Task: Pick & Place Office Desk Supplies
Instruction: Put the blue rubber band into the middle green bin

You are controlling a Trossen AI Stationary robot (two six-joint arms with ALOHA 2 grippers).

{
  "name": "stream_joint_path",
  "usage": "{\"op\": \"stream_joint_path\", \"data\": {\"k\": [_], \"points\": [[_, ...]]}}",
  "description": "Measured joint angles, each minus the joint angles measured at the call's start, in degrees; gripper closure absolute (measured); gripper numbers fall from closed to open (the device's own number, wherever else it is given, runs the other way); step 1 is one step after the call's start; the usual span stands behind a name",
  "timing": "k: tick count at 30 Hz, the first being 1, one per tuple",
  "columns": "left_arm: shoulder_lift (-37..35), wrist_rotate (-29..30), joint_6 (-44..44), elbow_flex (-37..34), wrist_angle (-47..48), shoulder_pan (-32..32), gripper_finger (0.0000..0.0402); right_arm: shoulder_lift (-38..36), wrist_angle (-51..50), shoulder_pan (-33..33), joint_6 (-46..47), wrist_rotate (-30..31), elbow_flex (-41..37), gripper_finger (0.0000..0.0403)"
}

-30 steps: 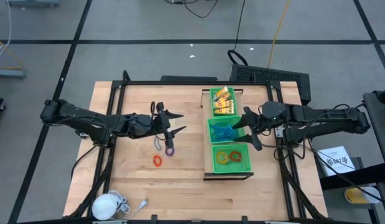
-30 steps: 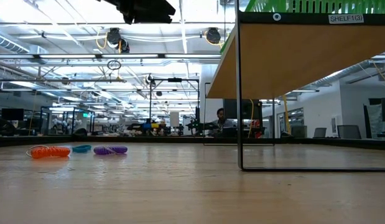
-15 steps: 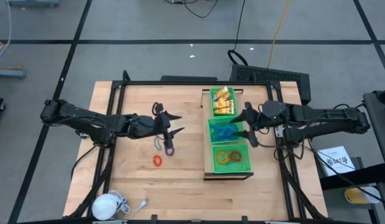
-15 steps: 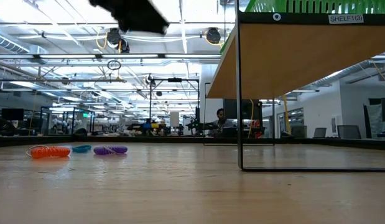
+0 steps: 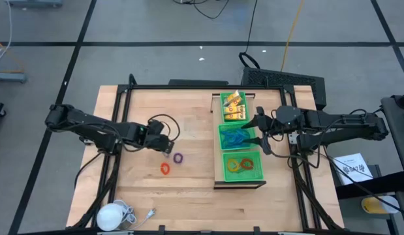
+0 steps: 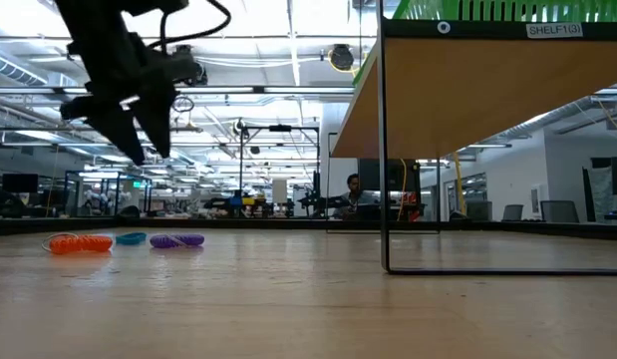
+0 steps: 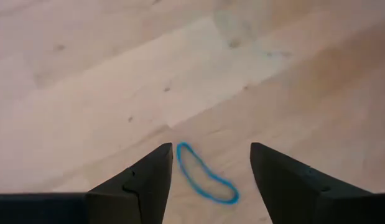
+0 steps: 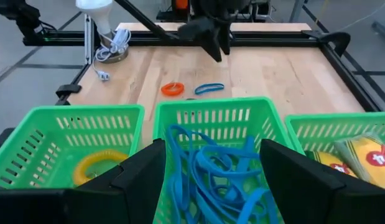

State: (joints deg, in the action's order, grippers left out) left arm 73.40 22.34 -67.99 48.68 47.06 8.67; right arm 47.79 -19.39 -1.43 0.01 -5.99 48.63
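Note:
Three thin rings lie flat on the wooden table: a blue ring, a purple ring and an orange ring. My left gripper points steeply down over the blue ring, open, with a finger on either side of it and touching nothing. The low view shows this gripper still well above the rings. My right gripper hovers open over the middle green basket, which holds blue rings. Yellow packets fill the far basket, and coloured rings the near one.
The three green baskets stand in a row on a raised wooden shelf with thin black legs at the table's right. A white round object with a cord sits at the near left corner. Bare wood lies around the loose rings.
My left gripper has tipped from nearly level to pointing steeply down, rolled about its own line, and sunk toward the blue ring, drawing slightly toward the table's left edge. Its fingers stay apart. The rings have not moved.

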Motion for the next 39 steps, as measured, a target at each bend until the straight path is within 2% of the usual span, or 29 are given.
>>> {"op": "stream_joint_path", "data": {"k": [4, 8, 14, 21, 26, 30, 36, 39], "points": [[3.36, -1.96, -9.49, -1.33, -1.2, -0.83, 0.0179, 0.0, 0.33, 0.02, -0.74, -0.01, -0.01, 0.0149], [7.8, -6.52, -13.19, -2.17, -0.57, -2.07, 0.0179, 0.0, 2.11, 0.0, -0.74, -0.01, -1.25, 0.0149], [13.57, -7.88, -12.81, -2.16, -2.74, -3.67, 0.0179, 0.02, 2.42, 0.0, -0.74, 0.13, -2.59, 0.0149], [20.26, -13.5, -10.82, -1.88, -5.55, -5.16, 0.0179, 0.0, 2.95, 0.02, -0.77, 0.19, -2.64, 0.0149], [23.03, -14.55, -8.06, -1.65, -6.94, -5.46, 0.0184, 0.02, 2.86, 0.02, -1.51, 0.19, -2.64, 0.0149], [22.78, -15.52, -7.49, -1.75, -7.82, -5.56, 0.0238, 0.02, 2.86, 0.0, -1.59, 0.19, -2.64, 0.0149], [22.17, -16.0, -2.89, -1.91, -8.39, -6.53, 0.0383, 0.02, 3.11, 0.0, -1.59, 0.21, -2.64, 0.0149], [21.89, -14.94, 0.91, -1.92, -8.61, -7.09, 0.0387, 0.02, 3.12, 0.0, -1.51, 0.19, -2.64, 0.0149]]}}
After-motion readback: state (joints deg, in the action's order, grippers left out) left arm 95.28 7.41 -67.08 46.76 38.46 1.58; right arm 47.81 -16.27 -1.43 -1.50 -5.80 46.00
